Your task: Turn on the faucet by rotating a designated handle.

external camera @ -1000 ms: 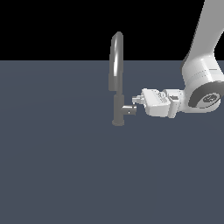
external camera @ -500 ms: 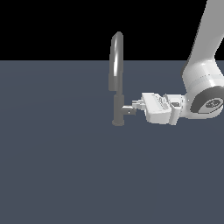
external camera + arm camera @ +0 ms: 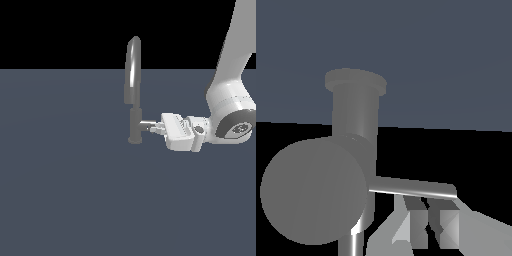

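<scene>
**Gripper sinks lower at the handle's tip**

The faucet (image 3: 134, 90) stands upright on the dark grey floor (image 3: 65, 190), near the middle of the exterior view, its arched spout rising above the horizon line. The handle (image 3: 146, 124) juts sideways from the lower column toward the exterior view's right. The white arm (image 3: 232, 95) comes down from the upper right of that view and lies roughly level, with the gripper (image 3: 156, 128) pointing at the column.

Compared with a second ago, the gripper body sits slightly lower and the wrist has dropped with it; the fingertips remain at the outer end of the handle. The faucet itself has not shifted, and the handle looks much as it did.

In the wrist view the round end of the handle stub (image 3: 313, 190) fills the near field, with the thin lever (image 3: 413, 187) running off from it, and the fingers (image 3: 408, 220) sit just beside that lever. Whether the jaws are clamped on the lever or merely pressed against it, I cannot tell.
</scene>
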Motion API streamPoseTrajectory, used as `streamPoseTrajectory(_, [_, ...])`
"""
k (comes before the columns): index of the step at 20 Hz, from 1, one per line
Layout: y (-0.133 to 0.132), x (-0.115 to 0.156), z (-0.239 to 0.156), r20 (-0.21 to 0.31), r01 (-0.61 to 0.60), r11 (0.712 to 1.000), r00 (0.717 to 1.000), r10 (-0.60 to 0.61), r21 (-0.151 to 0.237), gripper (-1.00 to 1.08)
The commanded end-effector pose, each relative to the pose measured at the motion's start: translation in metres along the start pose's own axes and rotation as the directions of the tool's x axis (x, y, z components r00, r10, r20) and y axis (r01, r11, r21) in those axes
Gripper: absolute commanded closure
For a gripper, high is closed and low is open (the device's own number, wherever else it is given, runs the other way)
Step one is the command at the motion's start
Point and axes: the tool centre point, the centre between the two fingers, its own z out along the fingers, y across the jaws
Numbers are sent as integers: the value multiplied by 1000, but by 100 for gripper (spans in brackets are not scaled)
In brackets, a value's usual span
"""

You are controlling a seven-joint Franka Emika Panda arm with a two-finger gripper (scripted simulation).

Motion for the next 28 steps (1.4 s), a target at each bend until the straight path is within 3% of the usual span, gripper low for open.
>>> streamPoseTrajectory(1, [13,32,0,-3,-39,999,999,39,4,108])
streamPoseTrajectory(2, [13,32,0,-3,-39,999,999,39,4,108])
streamPoseTrajectory(3, [1,8,0,1,-1,1000,1000,1,0,108])
streamPoseTrajectory(15, [-1,62,0,-3,-39,999,999,39,4,108])
streamPoseTrajectory(16, [-1,62,0,-3,-39,999,999,39,4,108])
streamPoseTrajectory(17, [-13,25,-3,13,15,1000,1000,-15,-7,108])
streamPoseTrajectory(28, [-24,64,-1,2,-23,1000,1000,23,0,108])
